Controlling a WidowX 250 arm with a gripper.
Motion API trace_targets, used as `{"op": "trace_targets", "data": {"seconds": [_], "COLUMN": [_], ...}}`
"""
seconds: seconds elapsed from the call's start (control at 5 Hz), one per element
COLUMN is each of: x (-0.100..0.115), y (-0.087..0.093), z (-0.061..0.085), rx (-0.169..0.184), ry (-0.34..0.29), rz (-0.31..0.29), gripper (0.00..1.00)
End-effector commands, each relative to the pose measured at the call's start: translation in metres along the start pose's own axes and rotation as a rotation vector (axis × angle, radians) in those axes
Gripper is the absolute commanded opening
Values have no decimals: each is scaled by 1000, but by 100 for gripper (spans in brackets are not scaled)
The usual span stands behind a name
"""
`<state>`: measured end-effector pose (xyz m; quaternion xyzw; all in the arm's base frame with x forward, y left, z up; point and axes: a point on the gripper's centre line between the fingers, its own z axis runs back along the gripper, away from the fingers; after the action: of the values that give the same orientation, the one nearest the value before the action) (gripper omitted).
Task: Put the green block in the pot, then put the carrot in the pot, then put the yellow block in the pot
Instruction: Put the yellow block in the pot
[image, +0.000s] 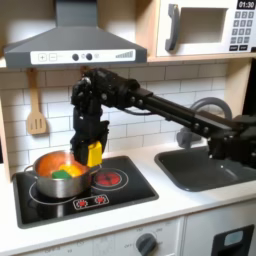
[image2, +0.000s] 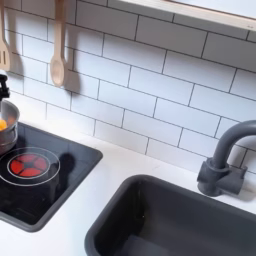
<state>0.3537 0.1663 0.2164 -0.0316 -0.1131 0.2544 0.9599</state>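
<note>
Tool (image: 93, 152), matte black, hangs from the long jointed arm (image: 170, 102) w/ fingers pinched on the yellow block (image: 94, 155), a small boxy piece w/ smooth plastic look. Block sits just past the pot's rim on the first exterior view's right, above the rim, not in it.

Pot (image: 40, 181): shiny round steel, low straight wall, directly below & to the first exterior view's left of tool, on the rear-left burner of the glossy black stovetop (image: 130, 195). Inside: green block (image: 62, 173), small & rounded, plus orange carrot (image: 55, 163) beside it; exact contact hard to tell.

Red-ringed burner (image: 107, 179) lies below tool, slightly right in the first exterior view. In the second exterior view the same burner (image2: 30, 164) shows flat red-and-black. Desk (image: 175, 205) is pale, smooth.
</note>
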Motion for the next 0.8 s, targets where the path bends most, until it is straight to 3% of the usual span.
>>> {"op": "trace_targets", "data": {"seconds": [0.0,0.2,0.4,0.6], "x": [24,30,41,39], "y": [-8,-16,-17,-18], "z": [-8,-10,2,5], "rx": [8,15,37,36], "ry": [0,-17,-76,-85], "rz": [-29,-63,-57,-52], "gripper": [0,0,0,0]}}
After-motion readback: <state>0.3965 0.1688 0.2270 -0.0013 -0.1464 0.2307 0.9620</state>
